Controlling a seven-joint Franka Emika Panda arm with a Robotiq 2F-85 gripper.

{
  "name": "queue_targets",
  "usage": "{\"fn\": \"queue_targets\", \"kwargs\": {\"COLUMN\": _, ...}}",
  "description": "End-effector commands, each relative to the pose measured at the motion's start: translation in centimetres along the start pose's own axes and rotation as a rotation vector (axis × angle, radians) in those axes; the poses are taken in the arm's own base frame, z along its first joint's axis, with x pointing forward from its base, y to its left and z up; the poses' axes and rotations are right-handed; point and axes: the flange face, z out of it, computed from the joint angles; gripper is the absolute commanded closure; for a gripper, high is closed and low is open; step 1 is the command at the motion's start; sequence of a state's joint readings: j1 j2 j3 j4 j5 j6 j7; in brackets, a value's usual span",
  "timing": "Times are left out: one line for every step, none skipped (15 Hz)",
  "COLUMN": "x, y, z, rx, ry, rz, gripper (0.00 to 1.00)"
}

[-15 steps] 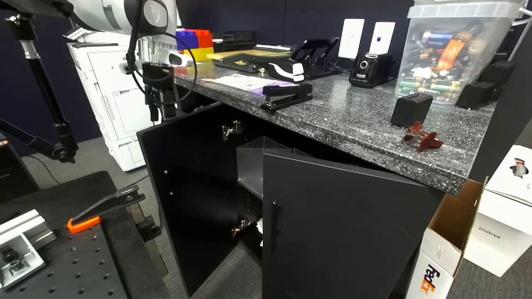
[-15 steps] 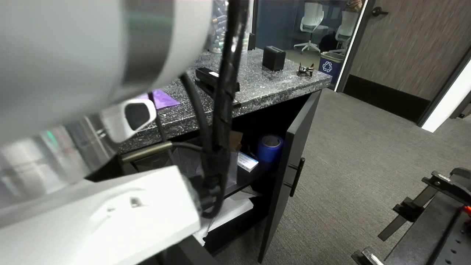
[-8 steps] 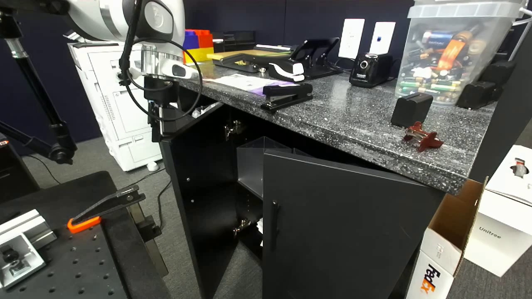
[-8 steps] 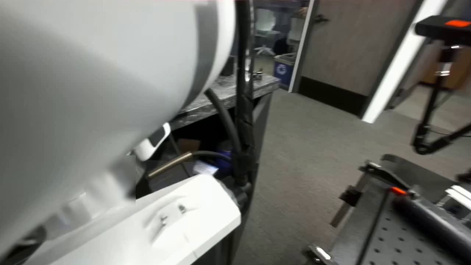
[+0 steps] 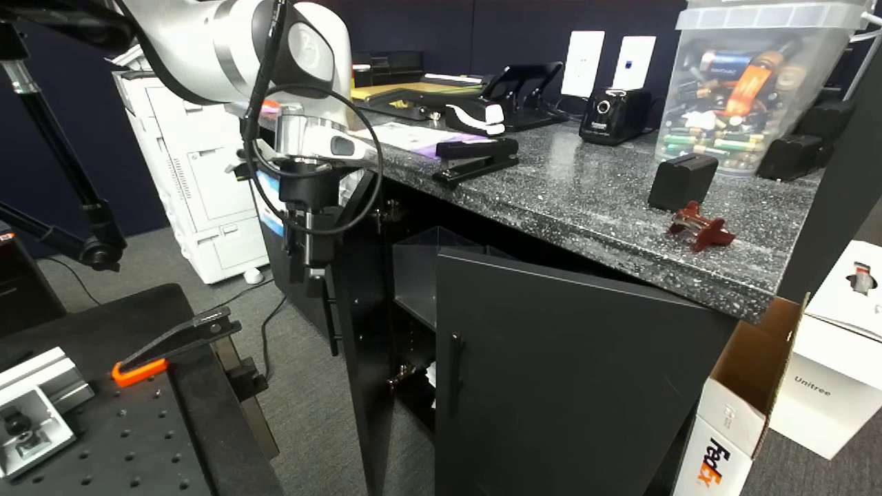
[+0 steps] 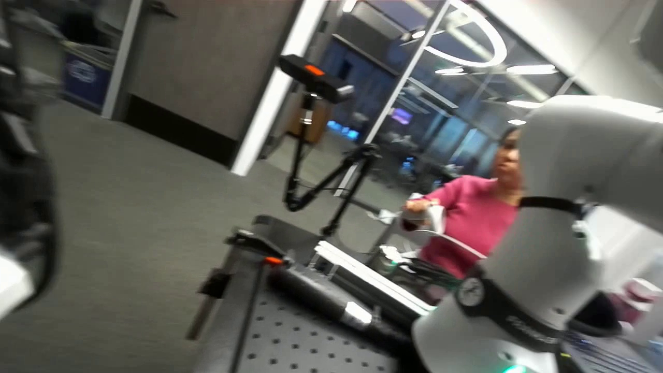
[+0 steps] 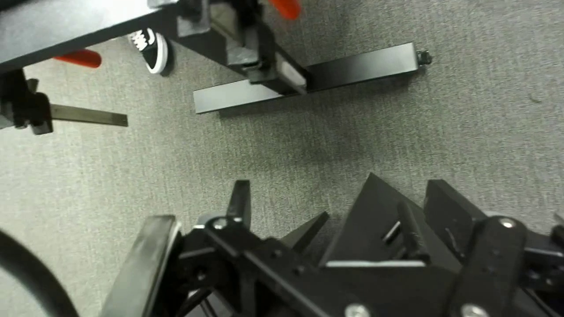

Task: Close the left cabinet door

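Note:
The left cabinet door point(image 5: 368, 358) is a tall black panel standing partly open. An exterior view shows it nearly edge-on, inner side partly visible, with its bar handle point(image 5: 332, 320) on the outer face. My gripper point(image 5: 306, 277) points down beside the door's outer face near its top; contact cannot be made out. In the wrist view my gripper point(image 7: 339, 191) is open, fingers wide apart. The door point(image 7: 361, 229) and its handle point(image 7: 412, 229) appear between the fingers, lower down. The right door point(image 5: 572, 379) also stands open. The cabinet is out of view in an exterior view.
A speckled countertop point(image 5: 572, 186) overhangs the doors, with a stapler point(image 5: 475, 158) near its edge. A black perforated worktable point(image 5: 131, 427) faces the cabinet. A white printer point(image 5: 207, 186) stands behind the arm. A person in pink point(image 6: 471, 217) sits near the robot base.
My gripper has moved right along the counter in an exterior view. The left door has swung further inward with it, and its handle has come into sight. An exterior view has turned away from the cabinet.

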State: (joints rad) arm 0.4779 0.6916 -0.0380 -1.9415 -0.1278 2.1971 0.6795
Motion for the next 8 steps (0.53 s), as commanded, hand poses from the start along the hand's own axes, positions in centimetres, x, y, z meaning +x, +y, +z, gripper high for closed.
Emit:
{"fn": "queue_targets", "kwargs": {"x": 1.8, "y": 2.6, "z": 1.6, "rx": -0.121, "ry": 0.052, "rz": 0.004, "gripper": 0.00}}
{"fn": "queue_targets", "kwargs": {"x": 2.4, "y": 3.5, "z": 1.7, "rx": -0.147, "ry": 0.064, "rz": 0.010, "gripper": 0.00}}
{"fn": "queue_targets", "kwargs": {"x": 2.7, "y": 4.2, "z": 1.9, "rx": -0.171, "ry": 0.077, "rz": 0.012, "gripper": 0.00}}
{"fn": "queue_targets", "kwargs": {"x": 3.0, "y": 4.6, "z": 1.8, "rx": -0.191, "ry": 0.091, "rz": 0.014, "gripper": 0.00}}
{"fn": "queue_targets", "kwargs": {"x": 3.3, "y": 4.8, "z": 1.7, "rx": -0.210, "ry": 0.108, "rz": 0.016, "gripper": 0.00}}
{"fn": "queue_targets", "kwargs": {"x": 3.5, "y": 5.0, "z": 1.6, "rx": -0.226, "ry": 0.125, "rz": 0.019, "gripper": 0.00}}
{"fn": "queue_targets", "kwargs": {"x": 3.8, "y": 5.0, "z": 1.4, "rx": -0.244, "ry": 0.147, "rz": 0.023, "gripper": 0.00}}
{"fn": "queue_targets", "kwargs": {"x": 4.3, "y": 5.0, "z": 1.1, "rx": -0.262, "ry": 0.177, "rz": 0.030, "gripper": 0.00}}
